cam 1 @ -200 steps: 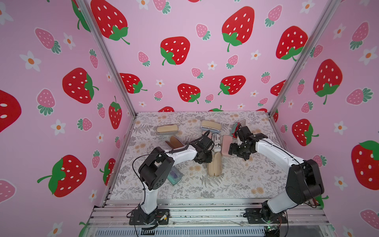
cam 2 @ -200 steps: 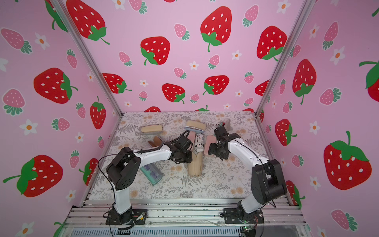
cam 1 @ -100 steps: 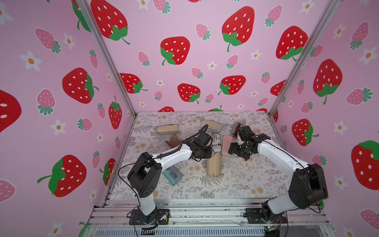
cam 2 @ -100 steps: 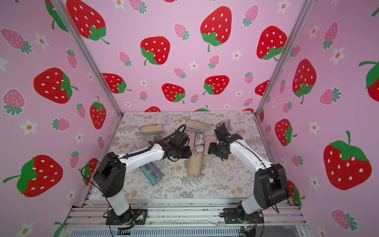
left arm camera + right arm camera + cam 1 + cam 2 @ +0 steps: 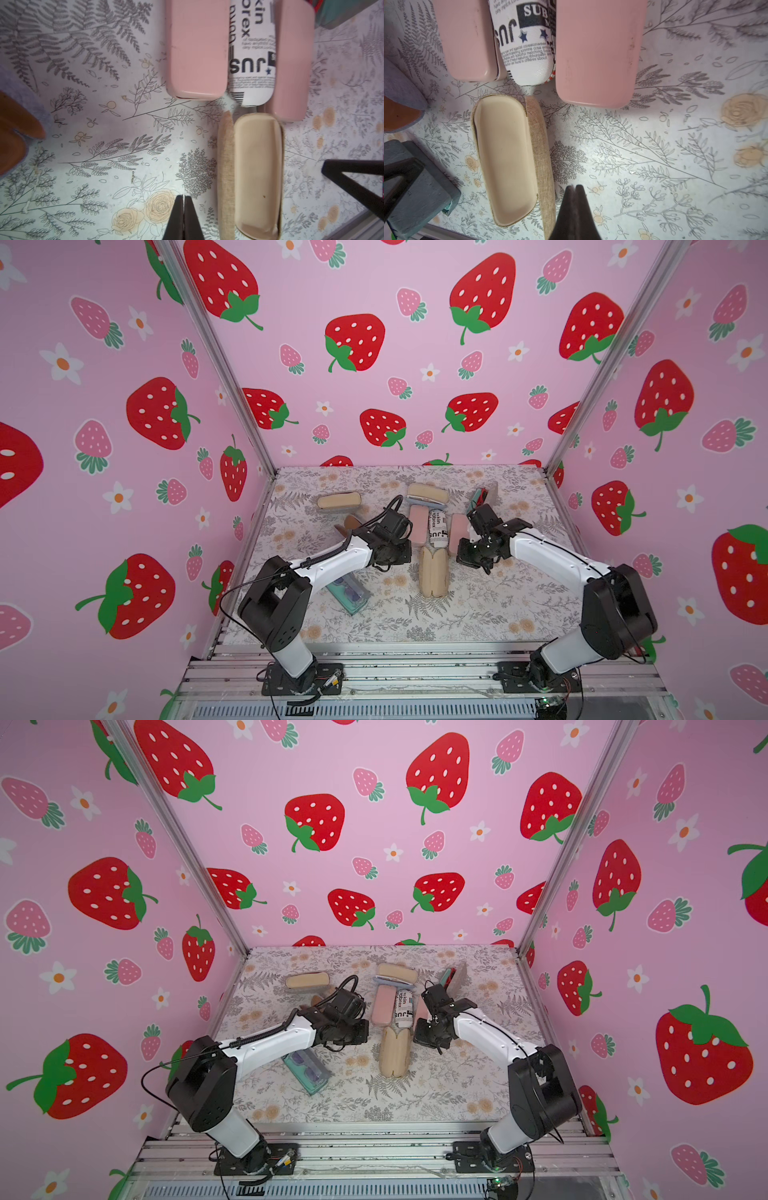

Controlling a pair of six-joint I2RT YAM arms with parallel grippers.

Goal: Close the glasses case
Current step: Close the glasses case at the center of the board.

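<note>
In a top view, the beige fabric-covered glasses case (image 5: 433, 572) lies near the middle of the floral table (image 5: 478, 614). Its two long halves are splayed apart, so it is open. The left gripper (image 5: 401, 558) sits just beside one long side and the right gripper (image 5: 465, 558) just beside the other. From here I cannot tell how their jaws stand. Just behind the case lie a pink hard case (image 5: 417, 524) and a white case printed with black lettering (image 5: 438, 526).

In the left wrist view, the left gripper's fingertips are pressed together with nothing between them. They hover over bare table, near the case's woven outer half but apart from it. The cream lining of the case faces the camera.

In the right wrist view, the right gripper's jaws are likewise pinched together and empty. They sit close beside the woven half without clearly touching it, and the lining is fully exposed.

As I judge it, none of the closing is done. What remains is to push one half over onto the other until the case shuts.
</note>
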